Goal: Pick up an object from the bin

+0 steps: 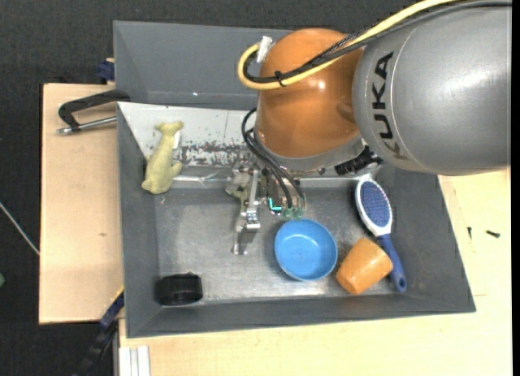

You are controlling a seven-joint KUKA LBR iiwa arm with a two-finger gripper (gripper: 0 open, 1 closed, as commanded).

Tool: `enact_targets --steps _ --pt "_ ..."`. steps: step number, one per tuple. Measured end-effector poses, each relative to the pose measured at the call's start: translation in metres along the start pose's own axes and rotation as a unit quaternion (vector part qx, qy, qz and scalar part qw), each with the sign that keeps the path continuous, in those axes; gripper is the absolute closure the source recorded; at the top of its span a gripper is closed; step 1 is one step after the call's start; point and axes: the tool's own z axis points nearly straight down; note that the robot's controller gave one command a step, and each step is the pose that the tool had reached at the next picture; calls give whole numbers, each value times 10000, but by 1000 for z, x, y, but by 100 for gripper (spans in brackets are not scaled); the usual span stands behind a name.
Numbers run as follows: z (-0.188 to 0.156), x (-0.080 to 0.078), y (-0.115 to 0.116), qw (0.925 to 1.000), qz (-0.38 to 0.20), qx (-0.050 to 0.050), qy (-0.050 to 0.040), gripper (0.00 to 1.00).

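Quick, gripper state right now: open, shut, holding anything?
Gripper: cannot be told; it is down in the middle of the bin, just left of the blue bowl.

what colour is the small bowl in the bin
The bowl is blue, clearest in the camera view.

Scuffed grey metal bin point(203, 285) holds a glossy blue plastic bowl point(305, 250) and a matt orange cup point(365, 265).

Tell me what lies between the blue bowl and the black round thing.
Nothing: the camera view shows bare bin floor from the blue bowl to the black round thing.
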Motion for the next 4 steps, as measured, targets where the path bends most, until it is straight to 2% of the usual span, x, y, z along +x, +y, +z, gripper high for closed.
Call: enact_targets --steps 1,2,3,4 --pt "156 -1 -57 9989 -462 -16 -89 0" --pt "154 -10 -117 9947 -1024 -12 -99 0" --pt "154 -7 -183 9924 -1231 3 -87 0" --pt "154 -8 -179 9922 -1242 -8 -106 100"
